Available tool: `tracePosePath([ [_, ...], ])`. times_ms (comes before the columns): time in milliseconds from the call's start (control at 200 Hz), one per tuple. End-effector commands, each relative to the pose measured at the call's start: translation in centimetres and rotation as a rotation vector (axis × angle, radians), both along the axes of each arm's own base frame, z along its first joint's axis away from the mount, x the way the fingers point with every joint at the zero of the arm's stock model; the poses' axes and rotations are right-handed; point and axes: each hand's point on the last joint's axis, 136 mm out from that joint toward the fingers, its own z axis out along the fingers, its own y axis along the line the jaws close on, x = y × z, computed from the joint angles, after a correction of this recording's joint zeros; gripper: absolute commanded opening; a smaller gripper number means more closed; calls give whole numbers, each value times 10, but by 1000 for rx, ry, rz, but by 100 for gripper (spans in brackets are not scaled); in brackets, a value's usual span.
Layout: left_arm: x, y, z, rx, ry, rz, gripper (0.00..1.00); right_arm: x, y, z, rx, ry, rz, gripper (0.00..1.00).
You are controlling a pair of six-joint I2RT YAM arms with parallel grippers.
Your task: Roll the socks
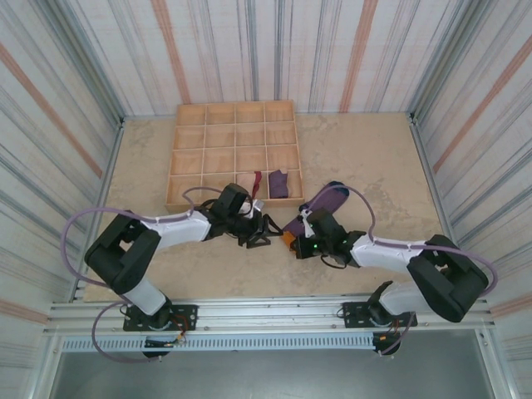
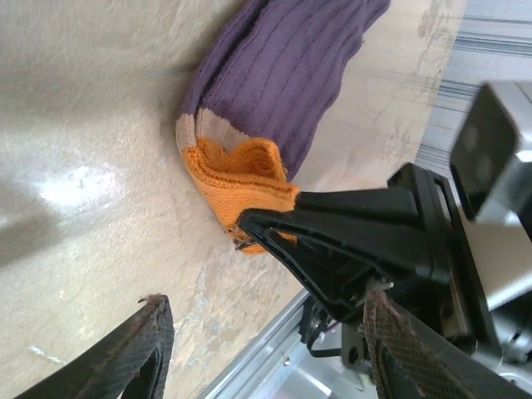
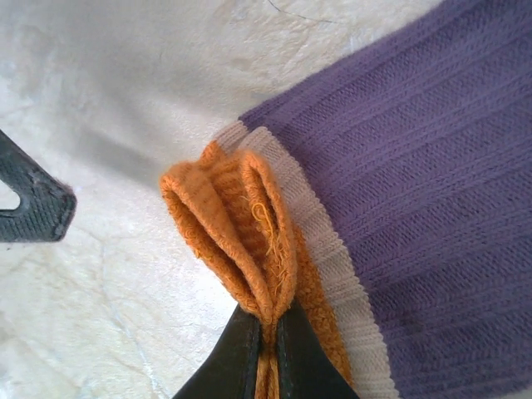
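the rolling looks barely begun; the purple sock (image 1: 326,202) lies flat and full length on the surface (image 1: 366,158), running from just right of centre in the top view up toward the tray's lower right corner, with no turn wound into it yet; its orange cuff (image 3: 224,224) is bunched into folds at the lower left end, and that is as far as the shaping goes.

the right hand (image 3: 268,314) is clamped on that cuff, its two fingers pressed together with the orange knit squeezed between them at the bottom of its wrist view; the left hand (image 2: 262,298) stands apart, one finger at the lower left and one at the lower right of its own view, with nothing between them; it sits just beside the cuff, facing the right hand's tips.

my reading is that the cuff is gathered as the start of the roll, and the whole length of the sock is left to wind, then to be put away.

counted: three socks; the purple one on the surface, a tan sock with red toe (image 1: 256,183) and a dark purple sock (image 1: 279,183) lying in neighbouring compartments of the bottom row of the wooden tray (image 1: 173,179); whether those two are properly rolled is too small to tell; one tray; two hands.
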Motion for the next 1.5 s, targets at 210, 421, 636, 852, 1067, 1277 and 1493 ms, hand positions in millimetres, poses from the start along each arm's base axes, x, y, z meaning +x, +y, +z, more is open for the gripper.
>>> tracePosePath([
  [210,17,3,-14,120,-148,-25,60,6,9,-4,357,351,-54,0],
  [421,34,-8,-33,157,-174,-21,54,16,8,-13,414,451,-91,0],
  [636,54,-10,-42,219,-203,12,48,20,7,-18,427,491,-113,0],
  [852,56,-15,-51,219,-193,0,40,28,6,-19,460,512,-130,0],
  [1067,48,-7,-60,240,-176,11,40,34,6,-20,475,520,-152,0],
  [1277,46,-19,-73,239,-155,0,36,40,9,-19,488,523,-152,0],
  [1493,45,-13,-86,256,-107,35,11,42,8,-14,485,497,-152,0],
])
